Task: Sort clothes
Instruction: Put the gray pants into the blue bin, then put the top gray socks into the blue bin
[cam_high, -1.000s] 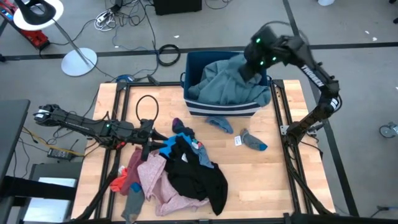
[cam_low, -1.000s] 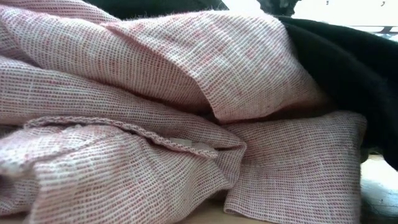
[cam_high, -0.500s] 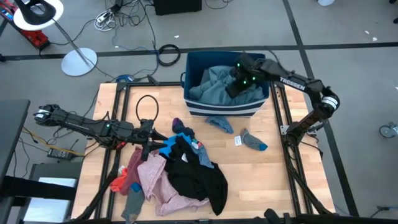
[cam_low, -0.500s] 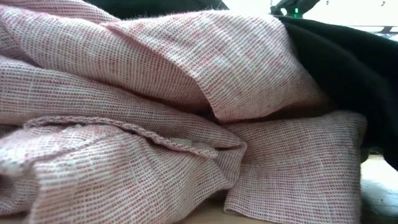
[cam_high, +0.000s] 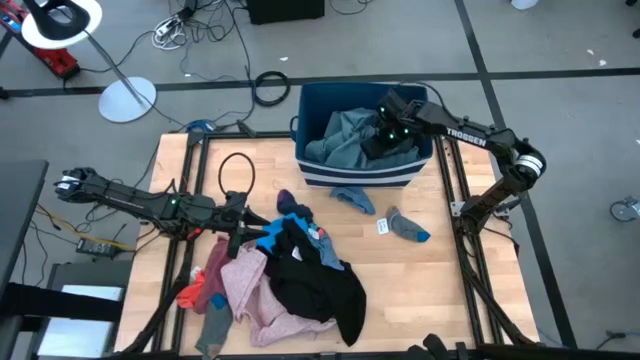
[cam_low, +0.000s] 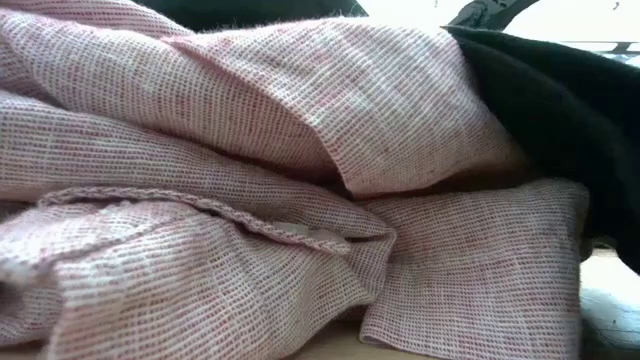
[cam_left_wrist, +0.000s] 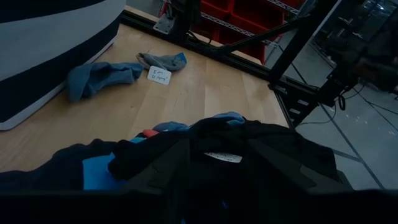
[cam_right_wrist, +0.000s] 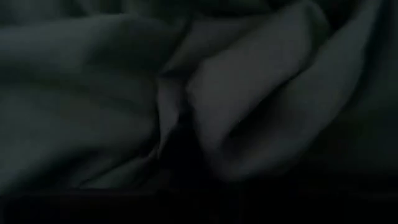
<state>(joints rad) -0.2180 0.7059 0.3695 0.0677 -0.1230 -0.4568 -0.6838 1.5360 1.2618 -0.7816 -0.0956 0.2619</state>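
The clothes are split between two places. A teal-grey garment (cam_high: 345, 138) lies bunched inside the dark blue bin (cam_high: 310, 105) with white stripes at the far edge of the bench (cam_high: 420, 290). The right gripper (cam_high: 385, 128) is pushed down into that bin, against the fabric; its wrist view shows only dark folds of cloth (cam_right_wrist: 205, 106) pressed close, and whether its jaws are released or clenched cannot be told.

Just in front of the bin lie two small grey-blue socks (cam_high: 352, 198) (cam_high: 408, 227), a little apart, with a white tag (cam_high: 383, 227) between them.

Nearer the front left sits the main heap: a black garment (cam_high: 320, 280) draped over a pink one (cam_high: 255, 290), a bright blue piece (cam_high: 275, 235) at its far side, and a red-orange piece (cam_high: 195, 290) at its left edge. In the low view the pink weave (cam_low: 250, 180) fills nearly everything, with the black cloth (cam_low: 560, 110) to the right.

The left gripper (cam_high: 240, 225) is held above the heap's left side, its jaws dark against dark cloth (cam_left_wrist: 236, 155); they are part open.
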